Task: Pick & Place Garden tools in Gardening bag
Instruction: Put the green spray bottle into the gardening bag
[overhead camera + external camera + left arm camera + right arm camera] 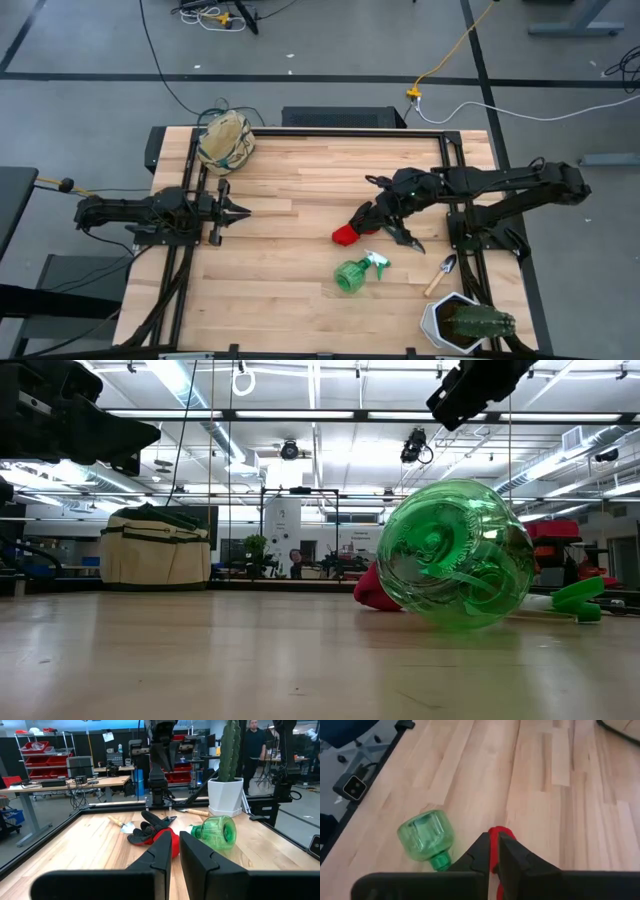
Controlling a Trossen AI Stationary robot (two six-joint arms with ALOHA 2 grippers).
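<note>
The red-and-black glove (347, 233) lies crumpled mid-tabletop (300, 280), just beside the toppled clear-green spray bottle (356, 273). The right tool (491, 851) sits narrow well above it, holding nothing. The left tool (238, 211) waits narrow.

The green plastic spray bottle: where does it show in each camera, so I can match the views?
High view: green plastic spray bottle lying at centre-bottom, below the red-and-black glove.
Low view: large, right of centre, glove behind it.
Left wrist view: right of centre, before the white cactus pot.
Right wrist view: lower left.
Shared landmark: the glove.
</note>
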